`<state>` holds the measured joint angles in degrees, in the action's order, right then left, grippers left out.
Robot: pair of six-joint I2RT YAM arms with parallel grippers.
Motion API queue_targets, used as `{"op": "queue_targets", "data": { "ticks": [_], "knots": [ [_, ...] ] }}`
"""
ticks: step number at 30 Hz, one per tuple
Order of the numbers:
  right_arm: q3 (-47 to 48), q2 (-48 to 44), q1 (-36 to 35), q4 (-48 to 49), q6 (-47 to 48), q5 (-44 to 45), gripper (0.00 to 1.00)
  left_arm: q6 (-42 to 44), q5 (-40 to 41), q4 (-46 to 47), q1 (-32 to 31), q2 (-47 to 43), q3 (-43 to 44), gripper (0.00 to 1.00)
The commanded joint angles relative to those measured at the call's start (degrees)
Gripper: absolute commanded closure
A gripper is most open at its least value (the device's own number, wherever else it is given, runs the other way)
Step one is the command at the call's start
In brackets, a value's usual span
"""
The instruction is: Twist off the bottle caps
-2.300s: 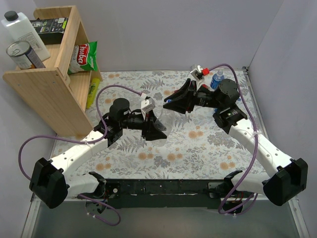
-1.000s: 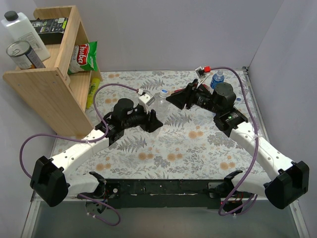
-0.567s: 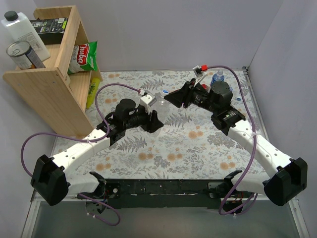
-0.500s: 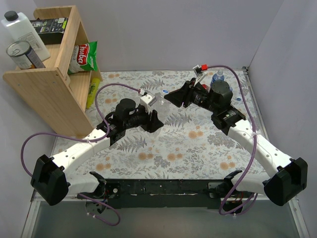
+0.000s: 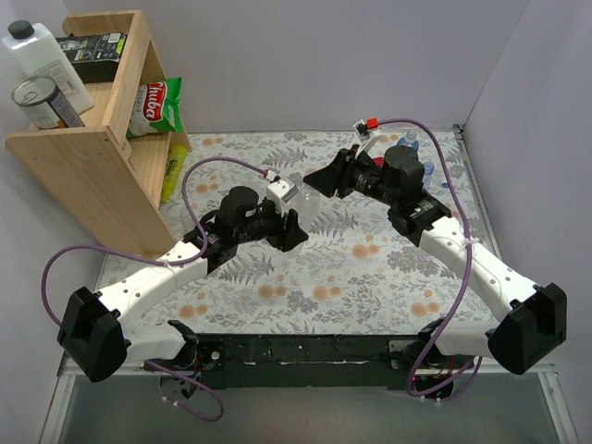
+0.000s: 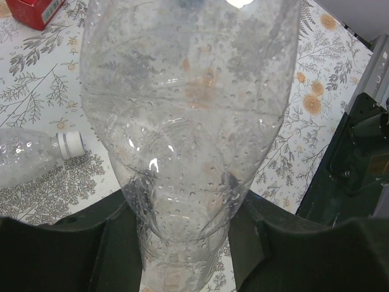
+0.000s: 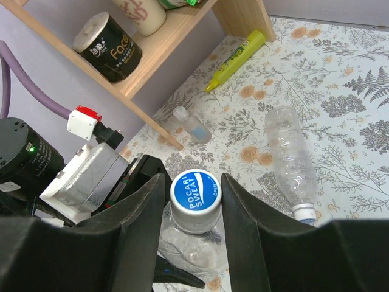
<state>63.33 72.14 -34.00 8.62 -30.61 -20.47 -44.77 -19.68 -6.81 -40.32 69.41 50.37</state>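
My left gripper [image 5: 289,228] [image 6: 185,243] is shut on the lower body of a clear crinkly bottle [image 6: 188,121] [image 5: 306,196] and holds it upright over the table's middle. The bottle's cap [image 7: 194,198] is whitish with a blue printed top. My right gripper [image 7: 193,196] [image 5: 319,181] is over the bottle's top, one finger on each side of the cap. The right finger is against the cap and a thin gap shows on the left. A second clear bottle [image 7: 290,159] lies on the table with its whitish cap [image 7: 304,212] on. It also shows in the left wrist view [image 6: 27,161].
A wooden shelf [image 5: 92,139] with a jug, cans and packets stands at the back left. A yellow tube [image 5: 172,171] lies at its foot, and a small bottle [image 7: 191,126] lies by the shelf leg. A red box [image 6: 33,9] lies on the table. A blue-labelled bottle [image 5: 409,141] stands behind my right arm.
My right arm has turned and brought its fingers to both sides of the held bottle's cap. My left gripper has shifted slightly forward with the bottle.
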Motion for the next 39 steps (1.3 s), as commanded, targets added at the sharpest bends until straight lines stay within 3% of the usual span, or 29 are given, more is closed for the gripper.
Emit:
{"op": "queue_targets", "data": {
  "ticks": [1, 13, 18, 19, 23, 25, 26, 29, 36, 39],
  "knots": [
    [3.29, -0.07, -0.89, 1.4, 0.82, 0.6, 0.52, 1.09, 0.08, 0.22, -0.55, 0.11, 2.19, 0.61],
    [4.52, 2.3, -3.0, 3.59, -0.06, -0.36, 0.53, 1.09, -0.27, 0.13, -1.34, 0.64, 2.37, 0.61],
    [4.79, 2.83, -3.44, 3.95, -0.06, -0.19, 0.58, 1.01, -0.36, 0.04, -1.43, 0.73, 2.37, 0.61],
    [4.87, 2.83, -3.62, 3.95, -0.06, -0.19, 0.6, 1.09, -0.44, 0.04, -1.52, 0.82, 2.37, 0.61],
    [4.52, 2.92, -3.62, 4.12, 0.11, -0.45, 0.87, 0.83, -2.98, 0.3, -1.52, 0.73, 2.45, 0.61],
    [4.17, 2.83, -3.44, 5.0, 1.16, -1.5, 0.94, 0.74, -4.66, 0.48, -1.43, 0.38, 2.37, 0.61],
    [4.17, 2.48, -3.27, 4.91, 1.86, -2.55, 0.99, 0.74, -6.84, 1.0, -1.43, 0.12, 2.19, 0.61],
    [3.91, 1.34, -1.25, 6.14, 4.24, -7.97, 0.99, 0.39, -11.67, 2.93, -0.82, -0.94, 1.49, 0.61],
    [2.24, -1.82, 5.16, 16.85, 3.11, -26.53, 0.99, -1.28, -35.55, 6.45, 0.5, 0.47, 1.14, 0.61],
    [2.41, -2.62, 6.05, 20.46, 2.49, -31.9, 0.99, -3.12, -38.93, 9.71, 0.59, 0.73, 0.61, 0.61]
  ]
}}
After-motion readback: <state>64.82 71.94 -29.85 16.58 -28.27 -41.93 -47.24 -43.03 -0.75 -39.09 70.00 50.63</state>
